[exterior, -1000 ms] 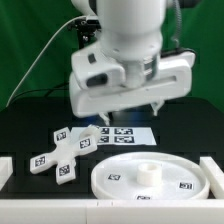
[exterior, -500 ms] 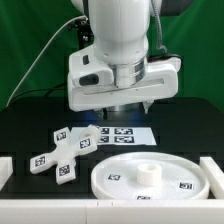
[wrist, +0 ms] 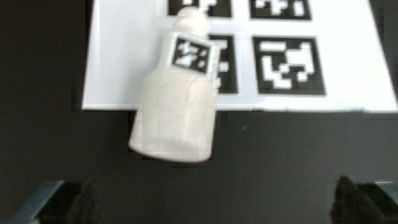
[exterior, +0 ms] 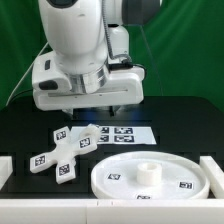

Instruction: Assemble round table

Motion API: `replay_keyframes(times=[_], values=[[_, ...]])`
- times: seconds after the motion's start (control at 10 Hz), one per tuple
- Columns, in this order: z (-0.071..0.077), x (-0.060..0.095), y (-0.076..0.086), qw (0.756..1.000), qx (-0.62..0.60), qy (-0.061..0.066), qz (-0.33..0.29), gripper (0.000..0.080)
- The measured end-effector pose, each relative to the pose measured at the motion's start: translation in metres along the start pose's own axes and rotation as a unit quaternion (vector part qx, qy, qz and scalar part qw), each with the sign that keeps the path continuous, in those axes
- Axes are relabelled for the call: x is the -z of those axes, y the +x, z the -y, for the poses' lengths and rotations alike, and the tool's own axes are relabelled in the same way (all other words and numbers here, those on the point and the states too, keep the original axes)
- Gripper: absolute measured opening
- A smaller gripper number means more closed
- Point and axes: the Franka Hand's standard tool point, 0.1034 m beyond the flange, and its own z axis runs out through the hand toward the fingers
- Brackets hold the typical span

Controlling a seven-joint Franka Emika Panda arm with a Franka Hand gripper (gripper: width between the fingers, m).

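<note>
Gripper (wrist: 210, 204): wide open, holds nothing, apart from the post.
Post (wrist: 176, 108): lies flat, one end on the marker board (wrist: 116, 50).

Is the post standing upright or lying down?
Lying down: the wrist view shows the post on its side, its tagged end over the marker board, the other on the table.

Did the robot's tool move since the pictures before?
Yes. The tool swung toward the exterior view's left. The marker board stayed put, and the tool now hangs over that board's left end.
</note>
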Motion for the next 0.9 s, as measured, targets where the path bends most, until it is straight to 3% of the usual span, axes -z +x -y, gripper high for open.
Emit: replay_keyframes(times=[0.4,0.6,0.7,0.9], values=[[-0.001,-0.004,0.000,1.000,-0.002,0.000,0.004,0.0649],[-0.018,-0.020,0.000,0.996,-0.086,0.015,0.030,0.0649],[-0.020,-0.023,0.004,0.995,-0.091,0.024,0.032,0.0649],[-0.018,-0.023,0.005,0.995,-0.087,0.022,0.032,0.0649]])
